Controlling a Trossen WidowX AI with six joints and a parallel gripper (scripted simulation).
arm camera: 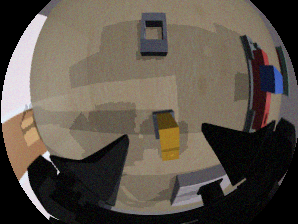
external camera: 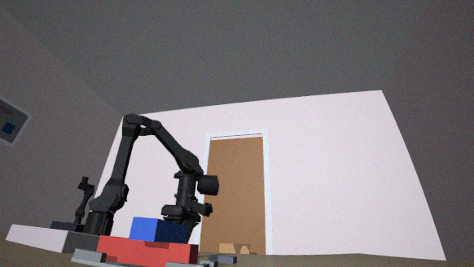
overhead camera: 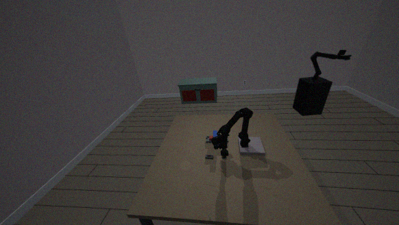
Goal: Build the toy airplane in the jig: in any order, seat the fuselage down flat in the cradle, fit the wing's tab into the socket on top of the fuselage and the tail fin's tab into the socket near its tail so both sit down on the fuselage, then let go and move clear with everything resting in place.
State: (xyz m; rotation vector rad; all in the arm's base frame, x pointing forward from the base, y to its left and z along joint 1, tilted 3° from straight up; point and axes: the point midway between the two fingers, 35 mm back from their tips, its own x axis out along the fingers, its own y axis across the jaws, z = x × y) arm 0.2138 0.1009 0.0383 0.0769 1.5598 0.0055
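The small yellow block-shaped tail fin (arm camera: 169, 137) stands in a dark holder on the wooden surface (overhead camera: 192, 185) (arm camera: 200, 100), between the spread fingertips of the black tool (overhead camera: 224, 157) (arm camera: 165, 133), which is wide open and holds nothing. It looks light and stiff, probably smooth, so a low, square pinch on its flat sides should stop it twisting. The long red fuselage (external camera: 142, 250) (arm camera: 262, 92) carries the blue block-like wing (external camera: 143, 229) (arm camera: 270, 79), away to one side.

Teal cabinet (overhead camera: 198, 81), brown door (external camera: 236, 195).
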